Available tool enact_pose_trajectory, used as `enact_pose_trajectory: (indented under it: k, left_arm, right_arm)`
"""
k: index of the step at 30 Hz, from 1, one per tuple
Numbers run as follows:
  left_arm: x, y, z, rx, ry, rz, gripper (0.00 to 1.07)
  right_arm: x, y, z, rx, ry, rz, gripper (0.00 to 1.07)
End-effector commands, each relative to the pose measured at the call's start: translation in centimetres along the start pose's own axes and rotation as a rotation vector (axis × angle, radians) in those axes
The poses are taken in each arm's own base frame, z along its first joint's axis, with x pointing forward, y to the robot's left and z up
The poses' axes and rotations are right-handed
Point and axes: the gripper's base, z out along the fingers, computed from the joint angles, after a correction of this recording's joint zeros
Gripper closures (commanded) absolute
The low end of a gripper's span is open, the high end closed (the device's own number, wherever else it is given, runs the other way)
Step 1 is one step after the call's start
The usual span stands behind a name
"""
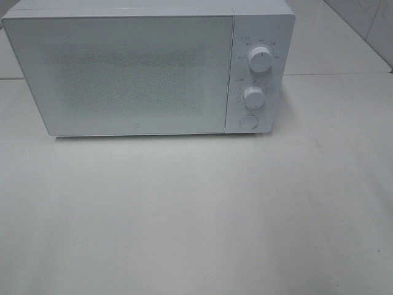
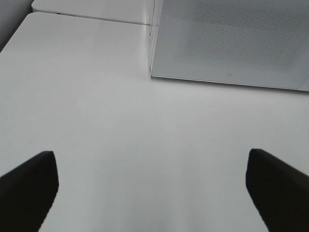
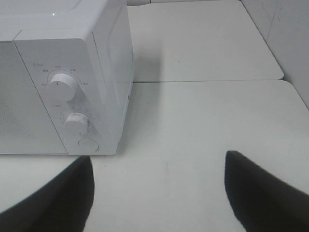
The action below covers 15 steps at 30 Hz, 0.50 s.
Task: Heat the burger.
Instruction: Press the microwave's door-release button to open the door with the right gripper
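Observation:
The burger is out of view in every frame. A white microwave (image 1: 135, 67) stands at the back of the table with its door shut, and its frosted window shows nothing inside. Its panel carries two knobs (image 1: 260, 59) and a round button (image 1: 248, 121). Neither arm appears in the exterior high view. My left gripper (image 2: 152, 186) hangs open over bare table, short of the microwave's (image 2: 231, 43) lower left corner. My right gripper (image 3: 159, 186) is open too, empty, near the microwave's control panel (image 3: 67, 96) and a little to its right.
The white table (image 1: 196, 215) spreads in front of the microwave. A seam (image 1: 338, 75) runs between table sections behind it. A tiled wall (image 3: 289, 34) rises at the far right.

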Motion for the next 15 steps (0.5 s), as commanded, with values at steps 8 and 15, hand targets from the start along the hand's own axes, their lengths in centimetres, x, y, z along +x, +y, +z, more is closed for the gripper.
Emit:
enact_pose_trajectory:
  k: [8,15]
  left_arm:
    - [0.1,-0.1,-0.2,0.005,-0.017,-0.009,0.09]
    - [0.1,-0.1,-0.2,0.005,-0.017,-0.009,0.09]
  right_arm:
    - [-0.6,0.1,5.5,-0.008,-0.049,-0.003,0.36]
    - [0.1,0.3,8.2,-0.019,-0.075,-0.004,0.36]
